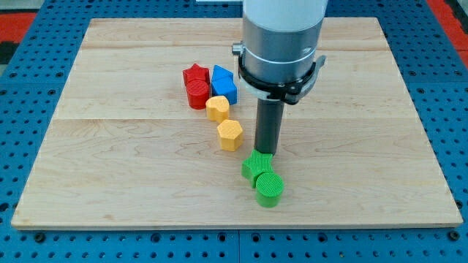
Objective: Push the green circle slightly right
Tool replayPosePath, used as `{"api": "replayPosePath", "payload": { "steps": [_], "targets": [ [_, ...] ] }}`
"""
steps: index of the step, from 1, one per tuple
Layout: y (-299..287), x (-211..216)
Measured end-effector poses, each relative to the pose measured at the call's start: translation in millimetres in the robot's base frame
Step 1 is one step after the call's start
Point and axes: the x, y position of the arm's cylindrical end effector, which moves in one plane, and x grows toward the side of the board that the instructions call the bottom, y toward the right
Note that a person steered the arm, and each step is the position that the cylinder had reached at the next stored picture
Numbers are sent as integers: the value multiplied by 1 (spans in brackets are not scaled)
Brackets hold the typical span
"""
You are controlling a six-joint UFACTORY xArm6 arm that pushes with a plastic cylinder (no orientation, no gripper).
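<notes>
**benchbot_88:** Quick look at the setup. The green circle is near the view's bottom edge of the table, a bit right of centre. It's touching a second green block that sits just up and to the view's left of it; the shape of that one is hard to call, maybe a star or cube. My tip is at the top edge of that second green block, so it's behind the pair, not beside the circle.

**pushrod_pal:** How do you reckon the circle behaves?

**benchbot_88:** Looks like a small, rigid plastic cylinder with ribbed sides, probably light. On smooth wood I'd guess it slides easily and could roll off the line if hit off-centre. No hand here, just a rod, so nothing opens or closes and nothing is held. Contact should go on the circle's left flank, square through its middle, and gently, since "slightly" is the ask.

**pushrod_pal:** Anything in the way?

**benchbot_88:** The other green block is the nuisance: it crowds the circle's upper-left side, so getting to the left flank means going round it, likely from the view's bottom-left. Clipping it would drag both. To the view's right of the circle there's just bare table. The two yellow blocks, the red pair and the two blue blocks are all further up-left, well apart.
</notes>
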Motion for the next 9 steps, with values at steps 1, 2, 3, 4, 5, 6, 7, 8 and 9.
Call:
{"api": "replayPosePath", "payload": {
  "steps": [1,2,3,4,5,6,7,8,9],
  "targets": [
    [-8,22],
    [-18,32],
    [-43,32],
    [-72,41],
    [-113,78],
    [-94,110],
    [-75,109],
    [12,110],
    [61,109]
  ]
}}
